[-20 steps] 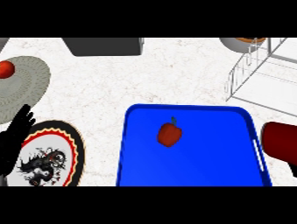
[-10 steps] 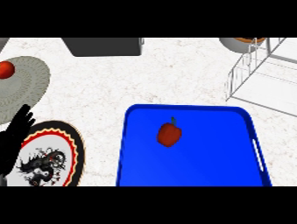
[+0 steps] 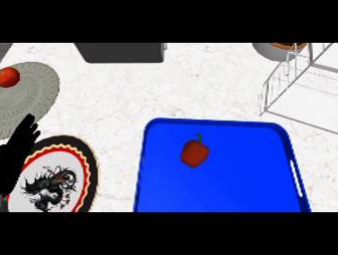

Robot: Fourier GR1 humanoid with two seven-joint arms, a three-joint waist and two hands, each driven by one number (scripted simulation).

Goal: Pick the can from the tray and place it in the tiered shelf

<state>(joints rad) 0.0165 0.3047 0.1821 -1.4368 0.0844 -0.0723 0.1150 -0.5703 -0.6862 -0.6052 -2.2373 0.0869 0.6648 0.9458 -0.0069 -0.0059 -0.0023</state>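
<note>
Your blue tray [image 3: 274, 134] holds only a red pepper [image 3: 194, 153]; no can shows anywhere, nor on the tiered shelf [image 3: 304, 94]. Your right hand is out of view. Your left hand [image 3: 9, 154] rests open at the tabletop's left edge.

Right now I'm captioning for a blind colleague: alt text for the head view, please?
A blue tray holds a red bell pepper; no can shows. The left hand rests open over a patterned plate; a white wire shelf stands upper right.
</note>
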